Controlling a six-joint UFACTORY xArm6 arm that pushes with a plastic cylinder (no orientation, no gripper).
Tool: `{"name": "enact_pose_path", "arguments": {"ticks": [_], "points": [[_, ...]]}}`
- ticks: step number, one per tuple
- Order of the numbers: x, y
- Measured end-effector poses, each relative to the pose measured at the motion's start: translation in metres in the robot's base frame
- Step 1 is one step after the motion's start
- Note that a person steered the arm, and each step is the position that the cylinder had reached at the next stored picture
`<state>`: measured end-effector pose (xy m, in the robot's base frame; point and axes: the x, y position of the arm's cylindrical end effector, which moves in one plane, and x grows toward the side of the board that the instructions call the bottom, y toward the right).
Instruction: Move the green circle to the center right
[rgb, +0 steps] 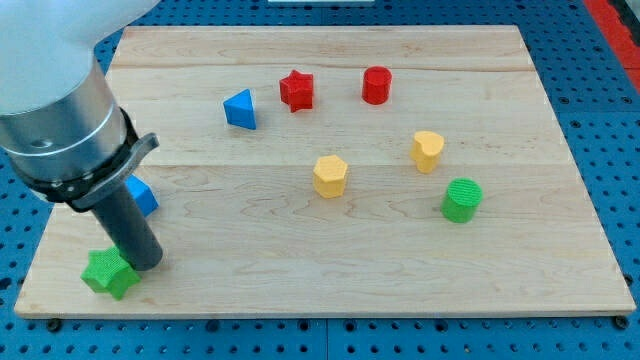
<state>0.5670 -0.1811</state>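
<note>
The green circle (462, 199) is a short green cylinder standing on the wooden board (330, 280) at the view's right, a little below the middle. My tip (147, 265) is at the view's lower left, far from the green circle. It rests right beside a green star (108, 273), at the star's upper right edge. The arm's grey body covers the view's upper left corner.
A blue block (142, 195) sits partly hidden behind the rod. A blue triangle (240, 109), a red star (296, 90) and a red cylinder (376, 85) lie near the top. A yellow hexagon (330, 175) and a yellow heart (427, 150) sit near the middle.
</note>
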Motion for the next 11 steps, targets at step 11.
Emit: {"name": "enact_pose_path", "arguments": {"ticks": [11], "points": [[-0.138,0.354]]}}
